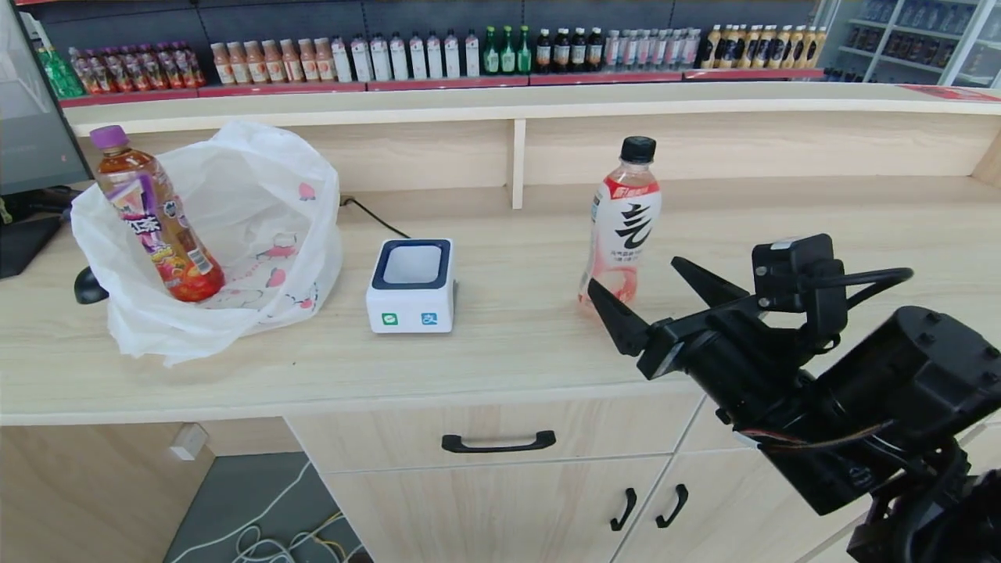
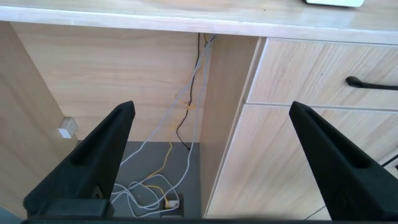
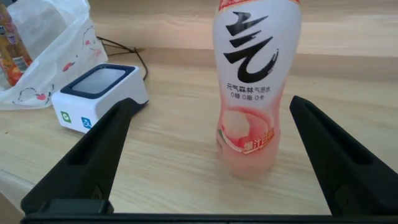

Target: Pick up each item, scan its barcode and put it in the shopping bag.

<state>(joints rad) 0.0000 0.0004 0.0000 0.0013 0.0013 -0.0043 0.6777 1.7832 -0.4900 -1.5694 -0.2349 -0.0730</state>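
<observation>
- The peach drink bottle [image 1: 622,219], pale pink with a black cap, stands upright on the counter [image 1: 508,352]. It is right of the middle and roughly halfway between the front edge and the back wall.
- Our right hand [image 1: 635,275] hangs over the counter's front edge on the right side, released, with its two black fingers [image 1: 618,317] spread wide and aimed at that bottle.
- From the right wrist view the bottle sits in the gap between the fingers, with wood showing on both sides of it, so we see no contact.
- The scanner [image 1: 411,285], a small white box with a dark blue frame around its window, sits near the middle of the counter. It is well to the left of the peach bottle.
- A dark cable [image 1: 375,219] runs from behind the scanner to the back wall.
- The shopping bag [image 1: 258,203], white plastic with small pink prints, slumps open at the counter's left end, just beside the scanner.
- A tea bottle [image 1: 152,215] with a purple cap leans inside the bag, its cap tilted towards the left end.
- Our left hand [image 2: 211,106] is in front of the counter, higher than its top, also released and holding nothing, its fingers wide apart. It faces the open recess under the counter, where loose cables [image 2: 155,186] lie on the floor.
- A drawer with a black handle [image 1: 498,443] sits under the counter's front edge.
- Rows of drink bottles [image 1: 469,55] line the shelf beyond the back wall.
</observation>
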